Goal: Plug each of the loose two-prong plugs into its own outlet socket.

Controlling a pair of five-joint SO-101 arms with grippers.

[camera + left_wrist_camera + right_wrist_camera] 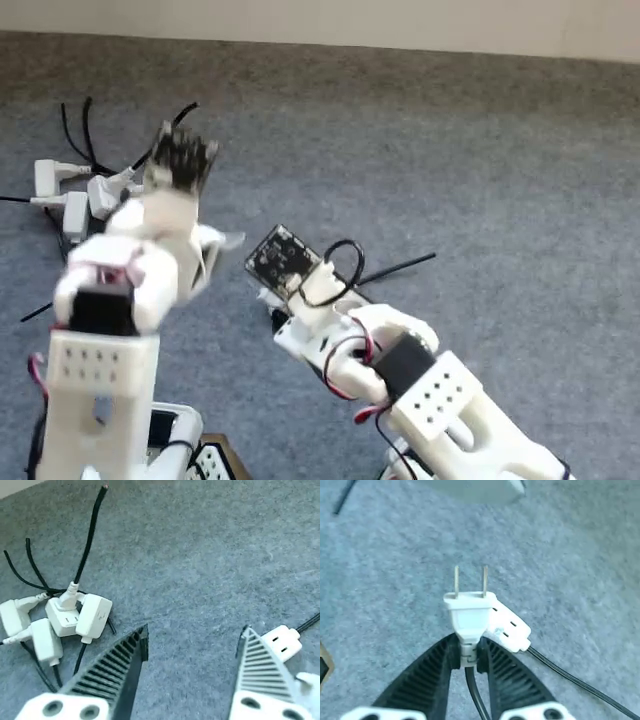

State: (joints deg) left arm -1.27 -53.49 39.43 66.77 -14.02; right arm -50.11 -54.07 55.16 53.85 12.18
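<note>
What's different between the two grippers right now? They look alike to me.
The left gripper is open and empty; the right gripper is shut on a white plug, gripping just behind its body. The left gripper hangs near a cluster of white plugs and sockets; the right gripper sits beside a single socket. Both are ribbed and taper toward the tips.

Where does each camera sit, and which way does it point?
High view: fixed above, facing down on the grey carpet; shows the left arm and right arm.
Left wrist view: on the left arm, looking past the open left end effector at the plug pile.
Right wrist view: on the right arm, looking along the right end effector, shut on a two-prong plug beside a socket.
Shared: high and left wrist views both show the plug pile.
</note>
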